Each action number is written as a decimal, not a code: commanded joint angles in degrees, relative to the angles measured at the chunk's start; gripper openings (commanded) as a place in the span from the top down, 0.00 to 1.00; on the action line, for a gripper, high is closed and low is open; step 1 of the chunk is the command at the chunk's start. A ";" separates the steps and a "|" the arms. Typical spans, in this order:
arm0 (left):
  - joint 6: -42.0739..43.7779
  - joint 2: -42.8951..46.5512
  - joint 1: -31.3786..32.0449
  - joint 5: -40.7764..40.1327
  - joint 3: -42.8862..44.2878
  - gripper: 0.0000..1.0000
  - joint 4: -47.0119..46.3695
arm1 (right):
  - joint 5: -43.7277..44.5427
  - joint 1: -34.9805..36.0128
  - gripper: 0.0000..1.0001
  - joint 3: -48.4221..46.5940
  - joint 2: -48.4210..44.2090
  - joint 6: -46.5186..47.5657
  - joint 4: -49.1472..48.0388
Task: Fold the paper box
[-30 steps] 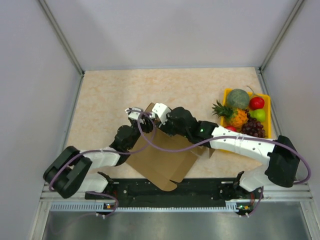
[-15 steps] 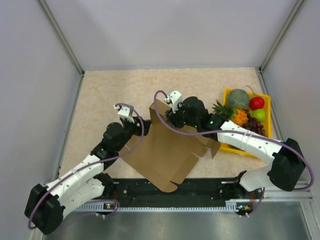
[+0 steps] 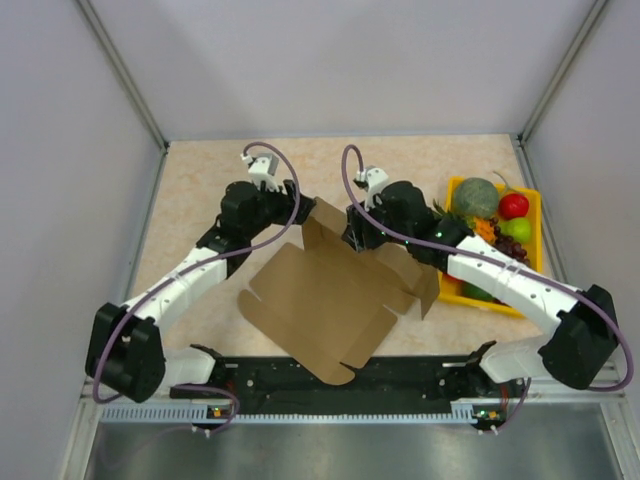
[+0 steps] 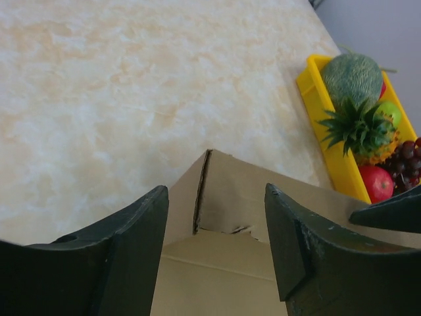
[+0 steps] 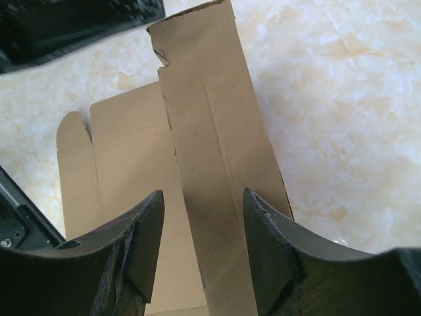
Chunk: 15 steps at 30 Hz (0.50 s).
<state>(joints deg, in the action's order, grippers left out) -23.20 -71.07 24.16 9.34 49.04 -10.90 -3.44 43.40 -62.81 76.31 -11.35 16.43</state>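
Flat brown paper box [image 3: 320, 305] spread on the table [image 3: 200, 180] near the middle of the front edge, with one far flap [image 3: 325, 222] standing up. Left gripper [image 4: 216, 191] open, jaws apart, corner of the raised flap visible between them. Right gripper [image 5: 203, 194] also open, jaws apart, an edge of the same flap visible between them. Yellow tray [image 3: 452, 188] of fruit [image 3: 478, 197] at the right edge.
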 commanded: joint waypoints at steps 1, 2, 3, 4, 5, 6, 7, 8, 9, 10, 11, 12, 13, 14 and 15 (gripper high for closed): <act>0.70 -3.64 0.01 5.34 2.03 0.36 -2.99 | -2.35 -2.17 0.49 -3.73 -2.84 -5.60 1.59; 0.96 -4.25 0.01 4.38 1.59 0.37 -3.51 | -3.92 -2.61 0.49 -3.90 -3.01 -6.04 1.42; 1.40 -4.60 0.01 3.67 1.50 0.38 -3.69 | -4.38 -3.05 0.50 -4.43 -3.10 -7.00 1.33; 1.75 -5.22 -0.17 3.40 1.59 0.39 -3.61 | -4.73 -3.40 0.52 -4.69 -2.84 -7.28 1.33; 1.93 -5.48 -0.08 2.79 1.76 0.43 -3.43 | -5.95 -3.49 0.54 -5.04 -2.49 -7.37 1.24; 1.93 -5.75 -0.17 2.70 1.68 0.45 -3.78 | -6.66 -3.67 0.56 -5.57 -2.22 -7.80 0.81; 2.11 -6.44 -0.26 2.87 1.59 0.47 -4.13 | -7.36 -3.84 0.62 -5.83 -1.87 -8.15 0.45; 2.19 -6.97 -0.26 3.22 1.85 0.51 -4.22 | -8.50 -3.93 0.66 -5.92 -1.61 -8.51 0.10; 2.20 -7.41 -0.34 3.31 2.03 0.54 -3.87 | -9.12 -3.93 0.69 -6.10 -0.82 -9.12 -0.95; 2.20 -8.20 -0.34 3.31 2.12 0.57 -3.52 | -9.73 -3.93 0.75 -6.01 -0.47 -9.38 -1.30; 2.28 -8.47 -0.34 3.49 2.03 0.60 -3.43 | -10.52 -4.11 0.78 -5.84 -0.20 -9.82 -1.92; 2.46 -8.82 -0.34 3.31 1.77 0.64 -3.43 | -10.97 -4.20 0.81 -4.97 0.32 -10.96 -2.71; 2.46 -9.00 -0.34 3.14 1.33 0.67 -3.60 | -11.49 -4.20 0.86 -4.17 0.59 -11.40 -4.54; 2.46 -9.09 -0.43 3.05 0.28 0.69 -3.87 | -12.46 -4.20 0.87 -3.38 0.76 -11.76 -5.52; 2.28 -9.18 -0.43 3.14 -0.34 0.72 -4.39 | -12.90 -4.28 0.88 -1.64 0.85 -12.37 -6.40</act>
<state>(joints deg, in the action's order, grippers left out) -22.11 -79.05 24.10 12.84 49.63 -14.02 -12.25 39.88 -66.08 76.14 -20.45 16.12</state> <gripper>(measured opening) 0.324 0.145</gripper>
